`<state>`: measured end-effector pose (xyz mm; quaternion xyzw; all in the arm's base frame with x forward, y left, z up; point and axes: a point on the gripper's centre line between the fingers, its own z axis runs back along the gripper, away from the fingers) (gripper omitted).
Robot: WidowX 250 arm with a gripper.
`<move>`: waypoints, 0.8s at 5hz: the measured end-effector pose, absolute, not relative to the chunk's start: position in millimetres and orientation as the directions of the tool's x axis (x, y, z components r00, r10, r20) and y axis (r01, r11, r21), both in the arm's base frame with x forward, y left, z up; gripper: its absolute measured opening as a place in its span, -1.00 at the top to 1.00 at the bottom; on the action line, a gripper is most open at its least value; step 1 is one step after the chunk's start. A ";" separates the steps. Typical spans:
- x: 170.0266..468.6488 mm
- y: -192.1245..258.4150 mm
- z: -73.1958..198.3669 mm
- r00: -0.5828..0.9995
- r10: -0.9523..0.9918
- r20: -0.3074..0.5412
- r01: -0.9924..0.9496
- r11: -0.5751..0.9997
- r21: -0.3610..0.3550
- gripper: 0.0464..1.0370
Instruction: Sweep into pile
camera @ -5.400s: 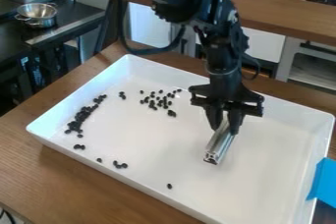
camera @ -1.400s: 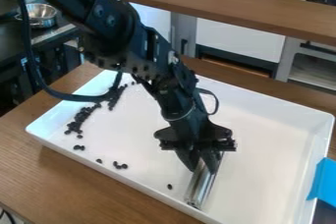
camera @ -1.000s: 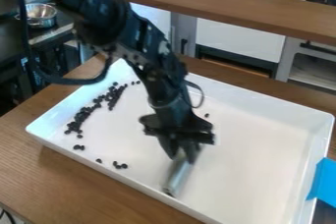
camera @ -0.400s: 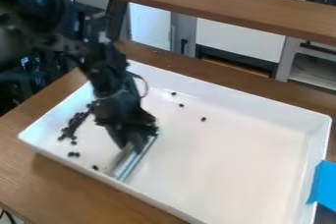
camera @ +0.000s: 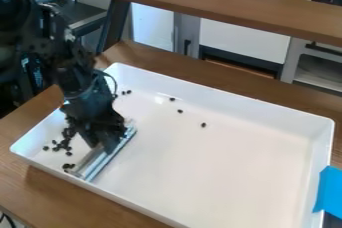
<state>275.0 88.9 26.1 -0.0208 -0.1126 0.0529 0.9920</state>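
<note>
Metal bar in the fingers, beans scattered around them

Your gripper (camera: 105, 144) has its fingers closed on the metal bar (camera: 107, 158), low inside the white tray (camera: 220, 177). Exactly how the tips meet the bar is hard for you to make out, dark on dark. The bar slants from just right of the fingers down to their lower left, towards the tray's near wall.

You have a loose cluster of small dark beans (camera: 57, 148) left of the fingers; the gripper hides part of that area, so you can't count them. Others lie near the bar's lower end. A few more sit beyond the fingers and to their right, well apart. Your arm is cut off at the left edge. The tray rests on the wooden worktop (camera: 40, 192).
</note>
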 end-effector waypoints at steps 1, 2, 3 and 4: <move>277.7 105.5 26.9 0.969 0.089 0.229 -0.095 0.995 0.015 0.41; 277.7 115.1 28.0 0.967 0.116 0.227 -0.134 0.989 0.065 0.41; 277.0 106.4 28.2 0.969 0.142 0.202 -0.154 0.987 0.044 0.41; 284.9 69.1 44.7 0.962 0.182 0.203 -0.165 0.982 -0.094 0.41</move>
